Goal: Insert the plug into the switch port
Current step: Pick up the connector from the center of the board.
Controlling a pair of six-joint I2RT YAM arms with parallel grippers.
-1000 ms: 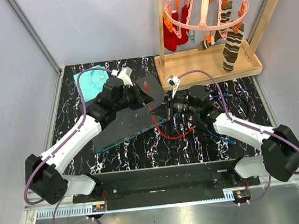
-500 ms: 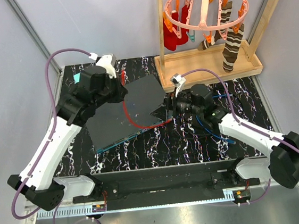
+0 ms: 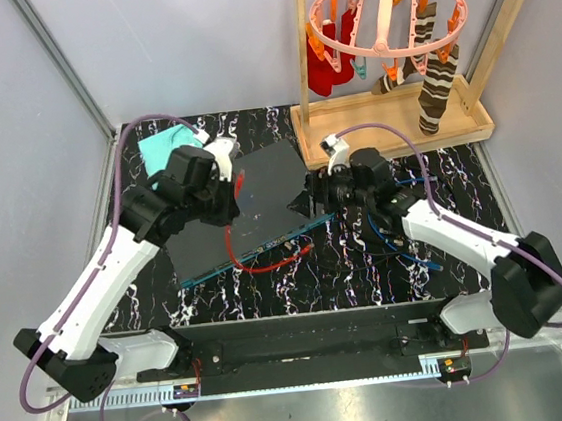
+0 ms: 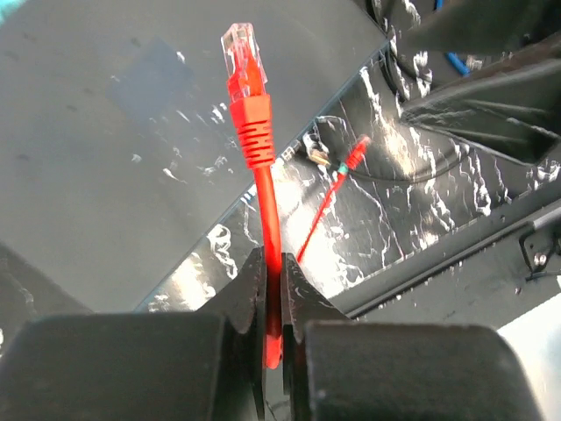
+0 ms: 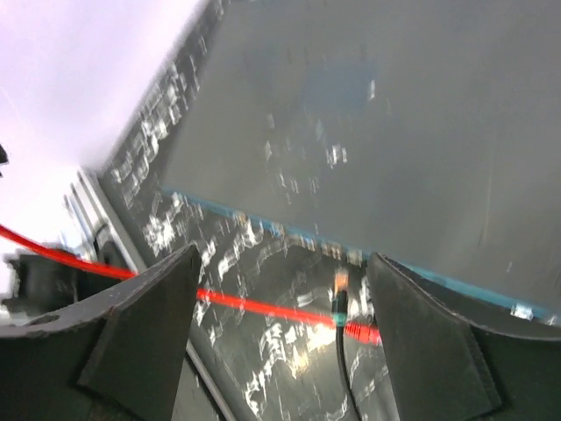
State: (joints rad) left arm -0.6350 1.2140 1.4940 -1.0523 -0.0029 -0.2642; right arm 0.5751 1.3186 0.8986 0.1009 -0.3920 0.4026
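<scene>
The left gripper (image 4: pixel 273 267) is seen pressed together on the red cable (image 4: pixel 266 202), pinched a little behind the boot. The plug (image 4: pixel 241 48) is held out ahead of its fingers, over the grey top of the switch (image 4: pixel 105 158), not seated in a socket. The right gripper (image 5: pixel 282 272) is spread wide, with nothing pinched. The switch's teal edge is seen just ahead of it.

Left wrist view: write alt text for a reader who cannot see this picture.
The left pincer is shut on a red cable below its ribbed boot, with the clear plug pointing up and away, not in any port. Behind it lies the flat grey top of the switch, with black marbled table to the right.
</scene>
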